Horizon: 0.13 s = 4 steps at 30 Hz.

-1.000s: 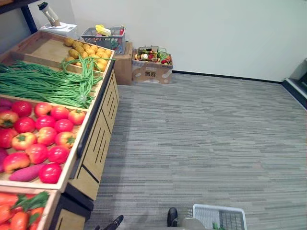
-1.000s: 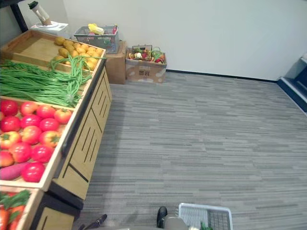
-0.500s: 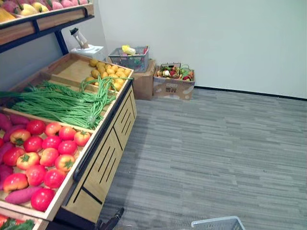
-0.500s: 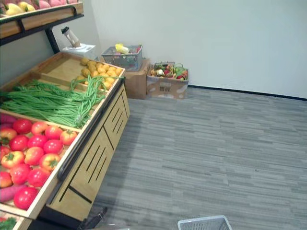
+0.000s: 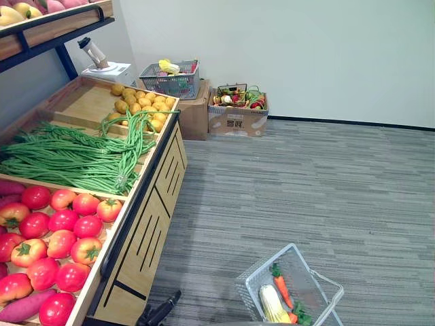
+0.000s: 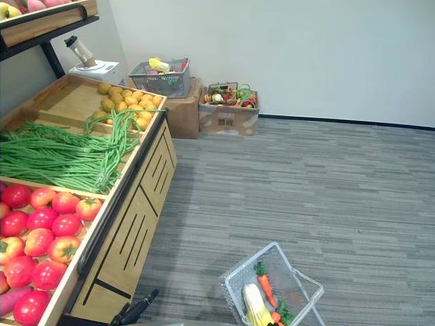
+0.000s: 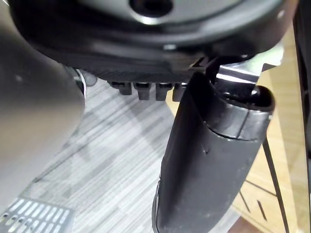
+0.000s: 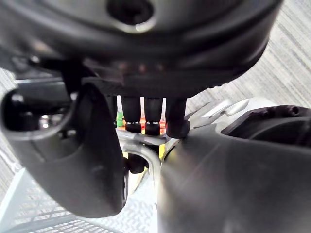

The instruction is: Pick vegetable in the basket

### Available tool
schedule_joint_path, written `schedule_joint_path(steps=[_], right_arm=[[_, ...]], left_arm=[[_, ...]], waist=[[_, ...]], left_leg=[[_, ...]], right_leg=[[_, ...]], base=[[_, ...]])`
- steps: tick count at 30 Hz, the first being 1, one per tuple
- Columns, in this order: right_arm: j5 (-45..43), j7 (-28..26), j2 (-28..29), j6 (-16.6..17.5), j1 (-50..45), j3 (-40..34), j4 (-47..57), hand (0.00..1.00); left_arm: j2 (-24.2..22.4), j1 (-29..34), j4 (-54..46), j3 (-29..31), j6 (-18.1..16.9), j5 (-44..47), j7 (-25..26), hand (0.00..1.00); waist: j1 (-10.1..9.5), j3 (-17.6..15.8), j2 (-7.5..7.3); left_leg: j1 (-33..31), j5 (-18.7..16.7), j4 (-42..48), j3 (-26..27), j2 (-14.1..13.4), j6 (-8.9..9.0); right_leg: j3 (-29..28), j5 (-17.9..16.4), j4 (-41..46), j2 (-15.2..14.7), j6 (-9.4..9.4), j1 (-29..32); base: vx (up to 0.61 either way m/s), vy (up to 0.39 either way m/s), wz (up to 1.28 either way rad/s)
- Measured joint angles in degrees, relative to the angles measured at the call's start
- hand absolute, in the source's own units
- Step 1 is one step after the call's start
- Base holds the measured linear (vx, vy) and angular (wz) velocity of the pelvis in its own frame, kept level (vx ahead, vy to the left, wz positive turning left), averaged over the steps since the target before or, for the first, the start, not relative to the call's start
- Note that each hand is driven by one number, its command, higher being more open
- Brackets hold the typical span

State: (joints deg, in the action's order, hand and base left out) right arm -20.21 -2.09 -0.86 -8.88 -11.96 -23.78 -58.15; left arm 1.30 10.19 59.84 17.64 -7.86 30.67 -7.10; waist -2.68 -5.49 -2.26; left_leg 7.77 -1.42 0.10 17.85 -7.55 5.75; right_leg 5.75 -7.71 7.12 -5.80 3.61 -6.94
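Broadly, a grey carpeted floor point(image 5: 306, 183) is seen, and along its left side a wooden desk point(image 5: 146, 231) is set. On it a heap of long green beans point(image 5: 75, 156) is spread in the middle, red tomatoes point(image 5: 61, 221) are laid in the nearer tray, and yellow fruits point(image 5: 139, 107) are piled at the far end. A cardboard box point(image 5: 238, 122) is placed against the far wall, near the desk's far end. A light grey plastic basket point(image 5: 248, 293) is seen tilted, low in the head views and to the right of the desk's near corner. Its plastic handle point(image 8: 146, 145) is gripped by the right robot hand point(image 8: 146, 114), whose fingers are curled over it. The left robot hand point(image 5: 162, 314) is seen by the desk's foot, its fingers relaxed and nothing held. Within the basket a pale Chinese cabbage point(image 5: 272, 305) and an orange carrot point(image 5: 281, 286) are lodged side by side.
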Motion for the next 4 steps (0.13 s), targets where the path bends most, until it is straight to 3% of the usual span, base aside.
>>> schedule_joint_path(steps=[4], right_arm=[[0.11, -0.2, -0.51, 0.26, 0.03, 0.15, -0.03, 0.0]], left_arm=[[0.18, 0.05, 0.11, -1.24, 1.08, -0.14, -0.15, 1.0]], waist=[[0.01, 0.19, 0.52]], left_leg=[[1.87, 2.32, -4.34, 0.75, 0.5, 0.25]], right_leg=[[-0.23, 0.09, -1.09, 0.31, 0.11, 0.02]], base=[[-0.06, -0.011, -0.09]])
